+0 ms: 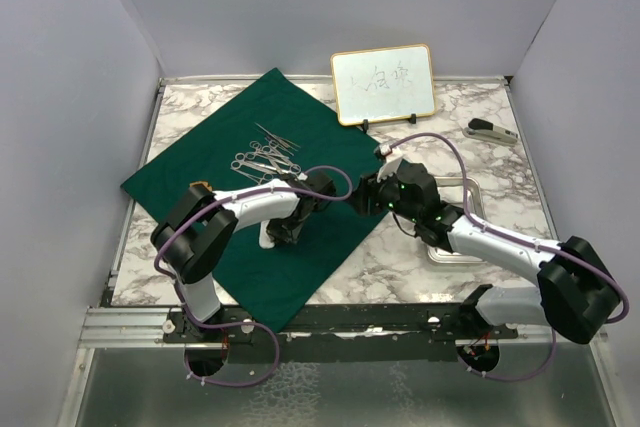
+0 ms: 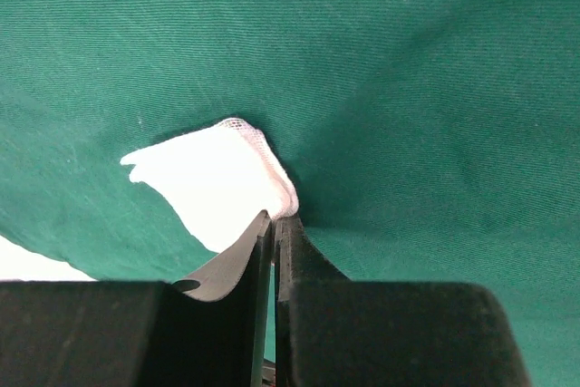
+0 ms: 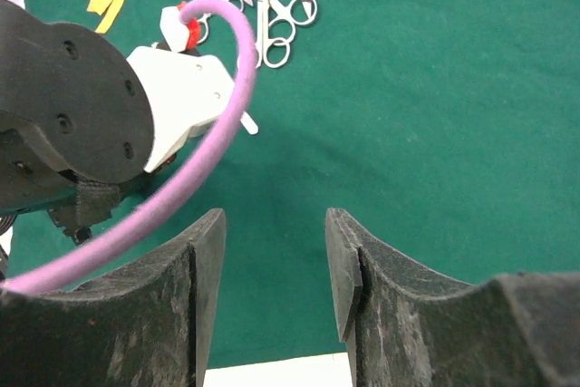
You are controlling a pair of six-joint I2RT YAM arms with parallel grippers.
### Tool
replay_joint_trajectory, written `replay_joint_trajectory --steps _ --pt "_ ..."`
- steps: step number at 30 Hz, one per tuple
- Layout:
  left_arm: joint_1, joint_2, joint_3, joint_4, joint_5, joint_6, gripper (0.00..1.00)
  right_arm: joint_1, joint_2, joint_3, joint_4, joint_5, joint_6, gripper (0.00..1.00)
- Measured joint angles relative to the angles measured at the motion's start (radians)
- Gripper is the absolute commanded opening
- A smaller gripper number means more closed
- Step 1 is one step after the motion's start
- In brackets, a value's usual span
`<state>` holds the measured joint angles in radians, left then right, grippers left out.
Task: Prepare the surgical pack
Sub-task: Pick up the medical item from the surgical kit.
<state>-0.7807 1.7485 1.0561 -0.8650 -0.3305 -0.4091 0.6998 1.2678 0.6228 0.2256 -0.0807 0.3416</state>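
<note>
Gauze square (image 2: 213, 183) pinched on the green cloth (image 2: 408, 88).
My left claw (image 2: 275, 219) is closed on its corner, I judge for lifting; right claw (image 3: 275, 224) hangs empty, jaws apart, above the cloth.

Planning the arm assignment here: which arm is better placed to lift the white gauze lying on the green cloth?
Left. The left tool is closed on a corner of the gauze square on the green cloth, while the right tool hangs open and empty over bare cloth.
</note>
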Motion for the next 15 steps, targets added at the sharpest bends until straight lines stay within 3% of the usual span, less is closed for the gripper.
replay_joint_trajectory --steps 10,15 --pt "0.055 -0.11 -0.001 0.013 0.023 -0.004 0.0 -0.155 0.037 -0.047 0.029 -0.144 0.163 0.56" --pt "0.081 -0.164 -0.007 0.037 0.055 -0.003 0.0 -0.162 0.259 0.019 0.101 -0.357 0.318 0.64"
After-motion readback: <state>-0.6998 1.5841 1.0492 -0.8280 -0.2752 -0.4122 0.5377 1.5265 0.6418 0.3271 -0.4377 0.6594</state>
